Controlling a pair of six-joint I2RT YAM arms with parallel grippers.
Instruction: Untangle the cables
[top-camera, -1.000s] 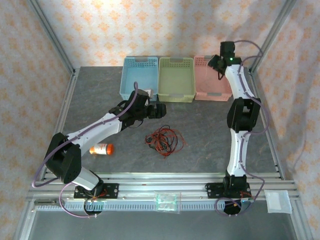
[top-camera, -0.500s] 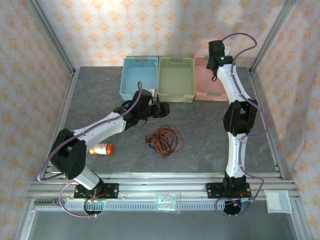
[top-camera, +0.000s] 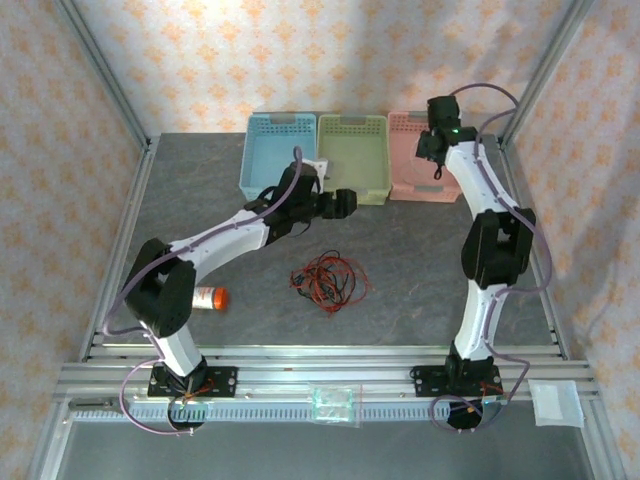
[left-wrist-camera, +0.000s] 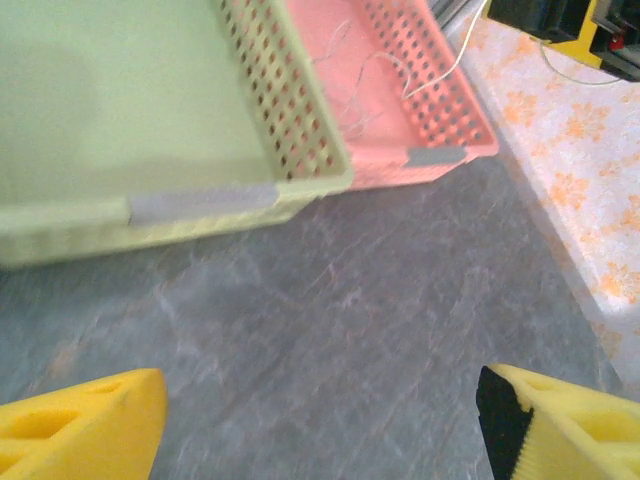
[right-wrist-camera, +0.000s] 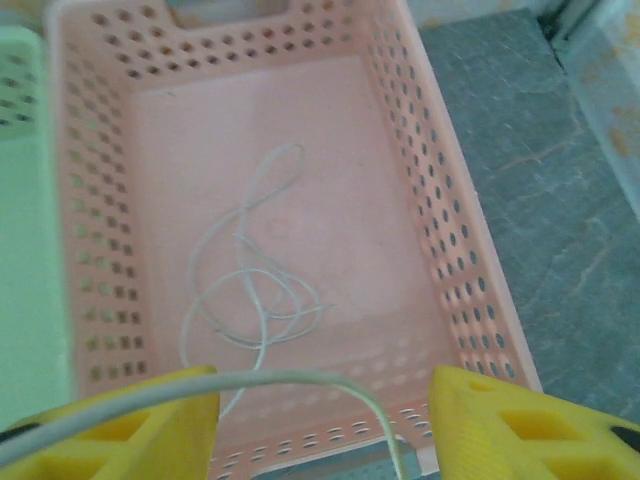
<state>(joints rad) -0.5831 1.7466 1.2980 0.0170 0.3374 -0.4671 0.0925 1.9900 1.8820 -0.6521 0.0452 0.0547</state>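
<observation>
A tangle of red and black cables (top-camera: 328, 279) lies on the grey table between the two arms. A whitish cable (right-wrist-camera: 250, 295) lies in loose loops on the floor of the pink basket (right-wrist-camera: 455, 260); it also shows in the left wrist view as a whitish cable (left-wrist-camera: 352, 105). My right gripper (right-wrist-camera: 322, 420) hovers open over that basket, and a whitish strand (right-wrist-camera: 300, 378) crosses its left finger and arcs down through the gap. My left gripper (left-wrist-camera: 322, 410) is open with bare table between its fingers, just in front of the green basket (left-wrist-camera: 200, 205). From above, the left gripper (top-camera: 343, 203) is behind the tangle.
Blue basket (top-camera: 262, 188), green basket (top-camera: 352, 192) and pink basket (top-camera: 405, 186) stand in a row at the back. An orange bottle (top-camera: 208, 297) lies beside the left arm's lower link. Metal frame posts rise at the table's corners.
My left arm has reached further right and back, toward the green basket's front. My right gripper has shifted a little above the pink basket.
</observation>
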